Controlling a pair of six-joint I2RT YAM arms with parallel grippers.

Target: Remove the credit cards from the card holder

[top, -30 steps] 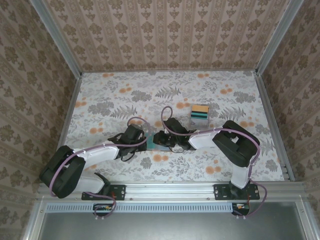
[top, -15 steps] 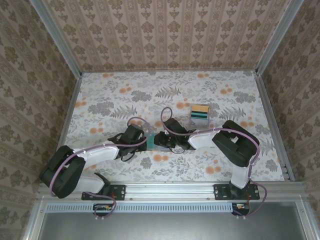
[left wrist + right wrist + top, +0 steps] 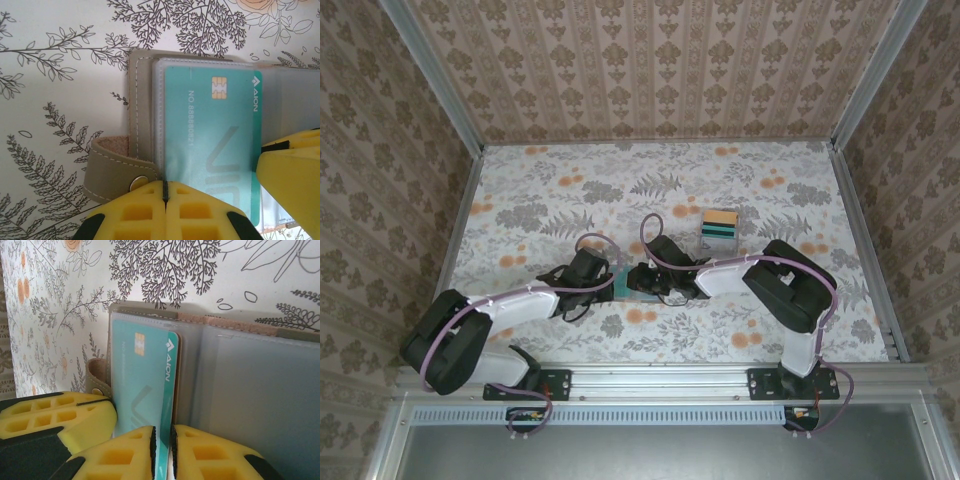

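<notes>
One wallet (image 3: pixel 142 115) lies open mid-table (image 3: pixel 770 190) showing one teal card (image 3: pixel 200 145), the fully closed left gripper (image 3: pixel 164 200) touching its 6 o'clock edge, the right gripper (image 3: pixel 162 445) part open at the card's right edge, and one clear box (image 3: pixel 720 228) at 1 o'clock.

You have a table (image 3: pixel 750 180) covered in a floral print (orange blooms, grey ferns). Near its middle the card holder (image 3: pixel 141 100) lies open and flat, and a clear box (image 3: pixel 719 229) of coloured cards sits just beyond, to the right.

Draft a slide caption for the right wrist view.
Right pincer stands part open at the right edge of the teal card, sleeved in the open card holder.
</notes>
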